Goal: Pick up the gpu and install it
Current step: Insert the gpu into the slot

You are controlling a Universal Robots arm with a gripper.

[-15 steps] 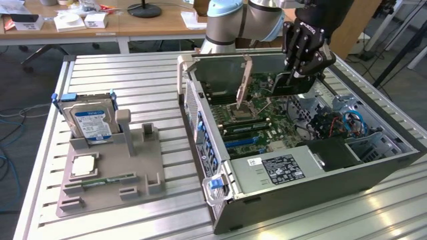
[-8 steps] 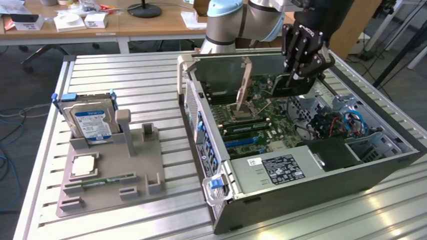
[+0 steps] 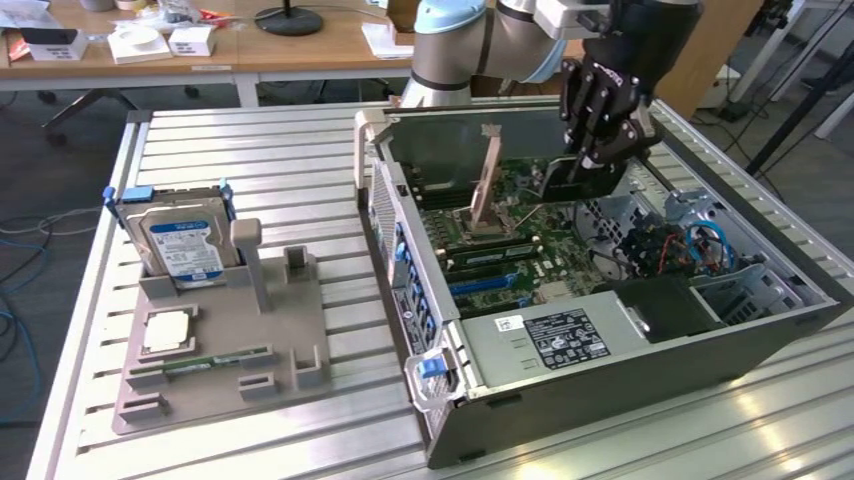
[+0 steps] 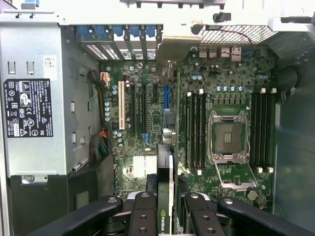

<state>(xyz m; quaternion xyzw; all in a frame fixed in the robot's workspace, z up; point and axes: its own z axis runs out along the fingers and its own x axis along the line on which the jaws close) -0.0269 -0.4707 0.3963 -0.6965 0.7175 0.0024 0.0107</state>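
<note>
Your jaws: clamped on gpu (image 4: pixel 165 189) | held edge-down over motherboard (image 4: pixel 216 78) in open case (image 3: pixel 641 400) | likely lining up with the slots

The thick, pale silver-grey tubular arm (image 3: pixel 461 55) has smooth rounded joints; one joint is closed by a light blue round cap (image 3: pixel 447 12); a pale grey block (image 3: pixel 577 12) sits at the wrist; below it the black claw (image 3: pixel 591 160) is built of chunky, glossy linked segments with ridged edges; in the wrist view its broad black fingers (image 4: pixel 142 216) are matt and flat-faced, each carrying a row of small round recessed screws (image 4: pixel 143 213); curved black outer links (image 4: pixel 83 219) flank them, each with a pale-ringed pivot pin.
</note>
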